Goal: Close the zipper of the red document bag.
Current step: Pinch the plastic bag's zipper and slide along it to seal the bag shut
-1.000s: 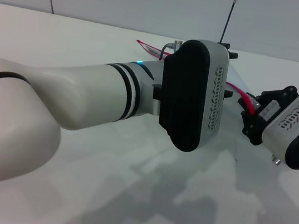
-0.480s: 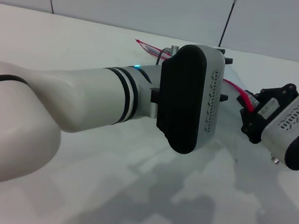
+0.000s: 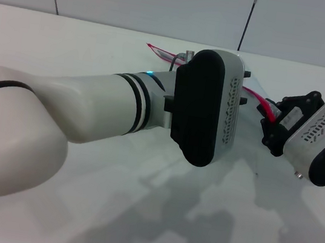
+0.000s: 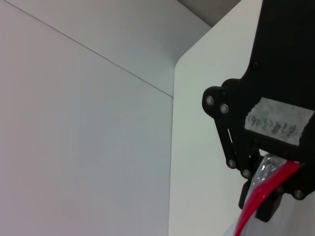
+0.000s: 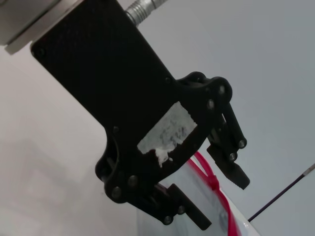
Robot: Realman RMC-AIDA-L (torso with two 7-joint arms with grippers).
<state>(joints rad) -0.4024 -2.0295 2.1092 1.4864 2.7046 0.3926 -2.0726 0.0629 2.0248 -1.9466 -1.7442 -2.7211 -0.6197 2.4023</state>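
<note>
My left gripper is released. Its two black fingers stand apart, and the red zipper runs through the gap between them. I cannot tell whether either pad touches the strip. There is a small red lump on the zipper right there between the fingers, and I cannot tell whether it is the slider. Just behind the strip, on the palm side of these fingers, is the pale, see-through sheet of the bag.

Past these fingers the zipper curves on towards my other hand. My right gripper is clenched on it. The red strip goes in between its fingers and is pinched there, with a crinkled bit of the bag's plastic bunched just above the grip. From the head view this gripper sits out to the side of my left wrist, with the red edge held above the white table.

Beyond my left fingers, on the side away from my right hand, the zipper's far end shows as a thin red point just above the table. Beyond that is the plain grey wall.
</note>
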